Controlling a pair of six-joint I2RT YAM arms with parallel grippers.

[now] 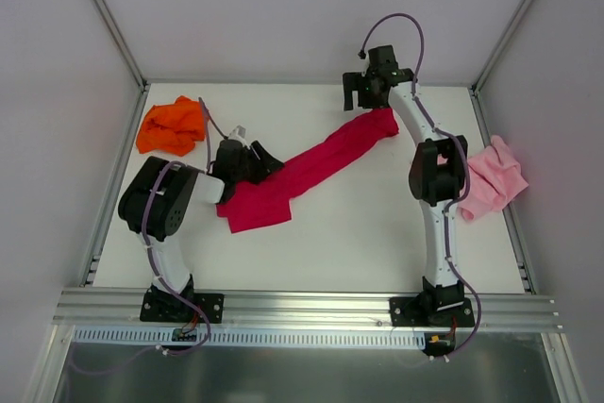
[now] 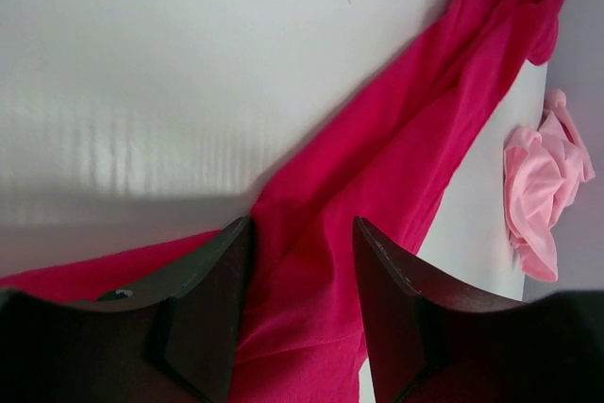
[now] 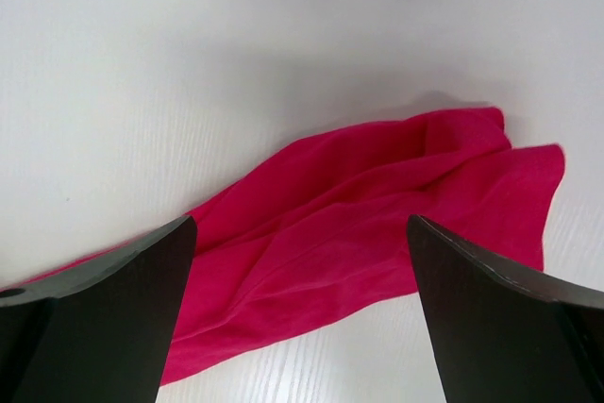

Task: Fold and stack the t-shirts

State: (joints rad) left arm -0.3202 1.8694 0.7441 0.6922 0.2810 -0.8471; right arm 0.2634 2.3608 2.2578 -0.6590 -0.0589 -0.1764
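Nearest, the left hand (image 2: 302, 224) sits at the wider near end of the red t-shirt (image 1: 311, 167), its fingers part way apart with cloth filling the gap; I cannot tell whether it pinches the cloth. The shirt lies on the surface (image 1: 359, 243) as a long rumpled band running away to the right. Over its far end hangs the right hand (image 3: 302, 224), fingers wide apart, holding nothing. The pink t-shirt (image 1: 493, 176) is bunched at the right edge, the orange t-shirt (image 1: 172, 126) in the far left corner. By my reading 0 of 3 shirts are folded or stacked, so nearly everything is left
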